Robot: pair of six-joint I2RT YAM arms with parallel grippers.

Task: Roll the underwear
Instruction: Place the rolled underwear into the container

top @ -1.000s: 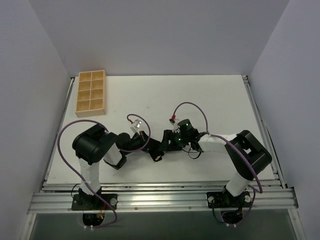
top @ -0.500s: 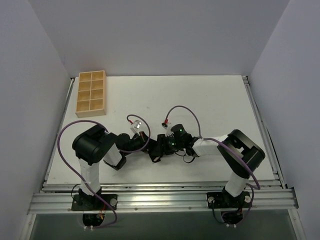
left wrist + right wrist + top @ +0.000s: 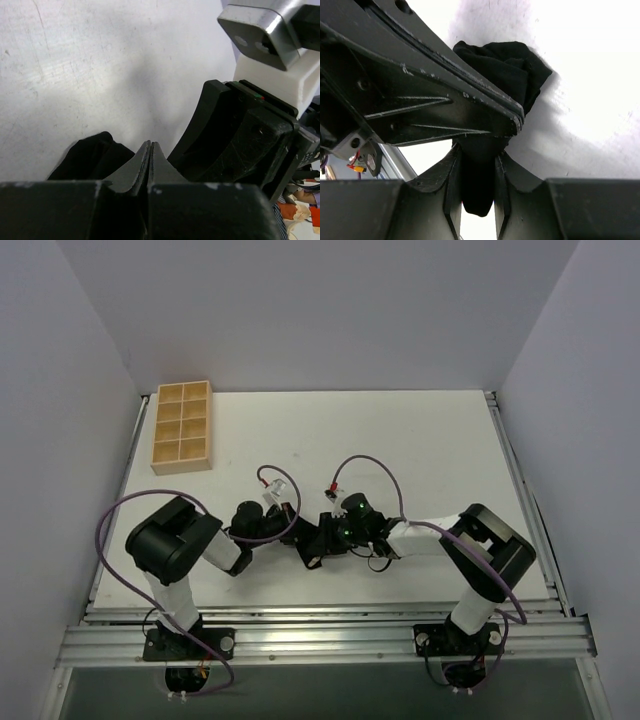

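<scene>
Two arms reach in from the near edge, and their two grippers meet at the single underwear (image 3: 505, 65), a black bundle on the white tabletop (image 3: 430, 440). The right gripper (image 3: 477, 150) is clamped on a fold of it, the fabric filling the narrow gap between its fingers. The left gripper (image 3: 150, 147) is pressed fully together and lies across the bundle. One wooden tray (image 3: 182, 427) of eight compartments sits well apart at the far left.

Pale lavender walls (image 3: 300, 310) enclose a white table (image 3: 430, 430) edged by aluminium rails (image 3: 330, 640).
</scene>
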